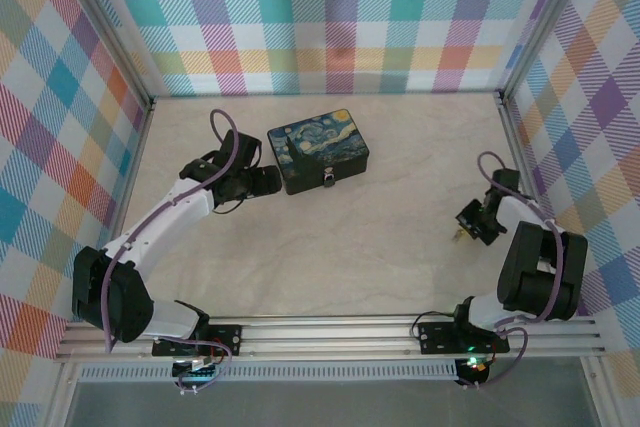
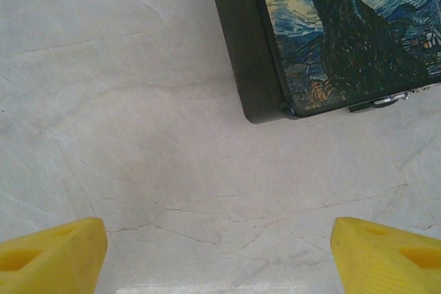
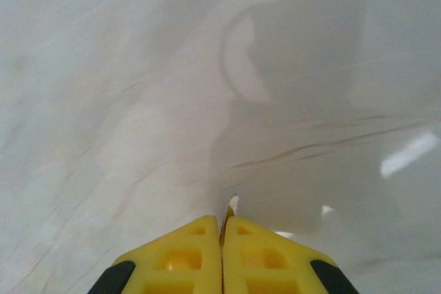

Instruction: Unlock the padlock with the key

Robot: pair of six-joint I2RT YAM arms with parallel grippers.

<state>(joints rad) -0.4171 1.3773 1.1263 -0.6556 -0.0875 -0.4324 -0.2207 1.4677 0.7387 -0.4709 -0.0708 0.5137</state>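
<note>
Top view: even, bright overhead light is recorded, with little shadow. Right wrist view: the table is rendered soft and hazy; a broad grey shadow is cast on it, and small glare patches are noted at right.

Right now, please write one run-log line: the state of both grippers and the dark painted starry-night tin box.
left gripper: open, apart from dark starry-night painted tin box | right gripper: shut on thin pale sliver, maybe key | pale marbled table
</note>
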